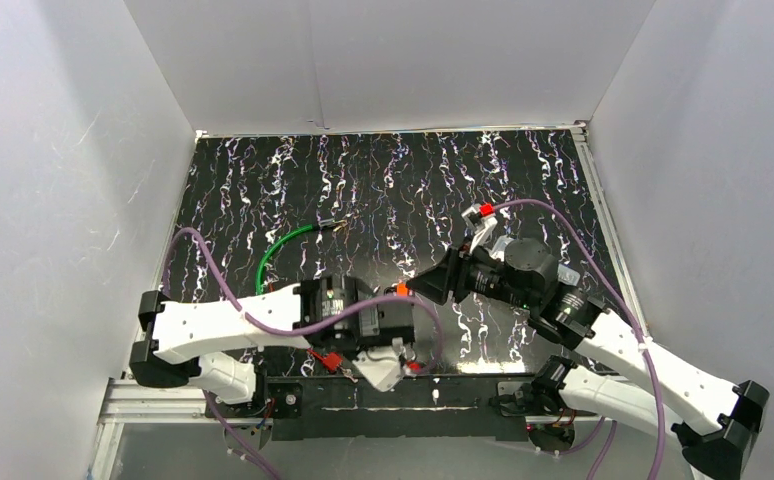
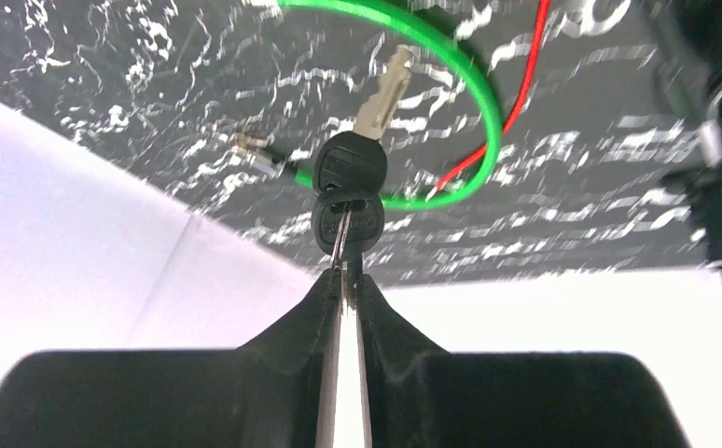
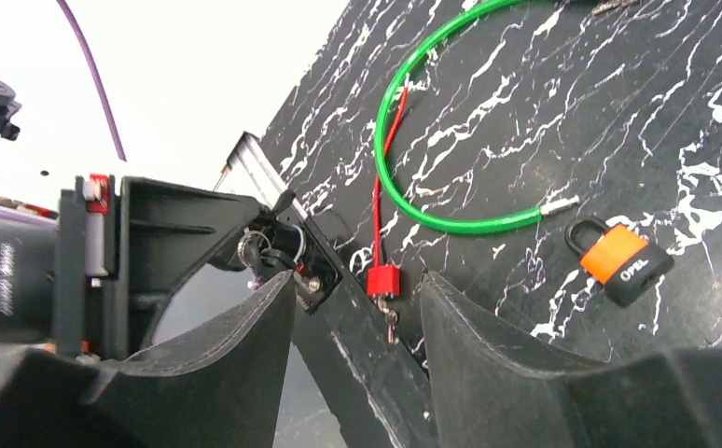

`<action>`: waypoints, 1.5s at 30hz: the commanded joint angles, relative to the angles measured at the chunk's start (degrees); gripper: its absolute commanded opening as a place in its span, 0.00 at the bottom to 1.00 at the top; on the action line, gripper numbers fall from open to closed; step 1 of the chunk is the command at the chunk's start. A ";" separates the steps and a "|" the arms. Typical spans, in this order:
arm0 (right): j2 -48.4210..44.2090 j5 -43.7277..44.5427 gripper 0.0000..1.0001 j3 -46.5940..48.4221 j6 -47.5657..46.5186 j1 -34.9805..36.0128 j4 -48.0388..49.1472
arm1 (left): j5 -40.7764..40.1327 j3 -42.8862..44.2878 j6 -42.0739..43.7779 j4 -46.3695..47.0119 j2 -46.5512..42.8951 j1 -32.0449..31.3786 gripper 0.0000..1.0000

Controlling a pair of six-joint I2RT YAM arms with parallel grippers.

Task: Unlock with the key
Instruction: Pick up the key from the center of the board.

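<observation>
Key (image 2: 353, 168): hung by its ring from the left gripper (image 2: 345, 271), fingers pinched tight.
Right gripper (image 3: 357, 280): spread wide, holding nothing.
Padlock (image 3: 621, 261): orange, flat on the table (image 3: 618, 112), shackle apparently closed, apart from both grippers.
Progress: Key secured; inserting and turning seemingly remain.

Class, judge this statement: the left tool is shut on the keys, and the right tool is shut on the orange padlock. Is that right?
One part is wrong. The left tool is indeed shut on the keys, but the right tool is open and holds nothing. The orange padlock lies on the table, off to one side of that tool. The right wrist view shows this.
</observation>
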 commanded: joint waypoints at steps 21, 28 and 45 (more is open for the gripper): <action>15.27 -29.61 0.66 3.81 7.05 -2.77 28.86 | -2.79 25.54 3.57 -10.30 -1.89 -17.55 0.00; 15.09 -36.00 0.65 1.16 12.83 -2.74 37.87 | -3.85 23.65 6.28 -9.65 -2.12 -19.36 0.00; 18.24 -44.73 0.57 3.14 20.04 -2.39 47.36 | -9.29 18.59 10.91 -4.57 -5.54 -21.84 0.00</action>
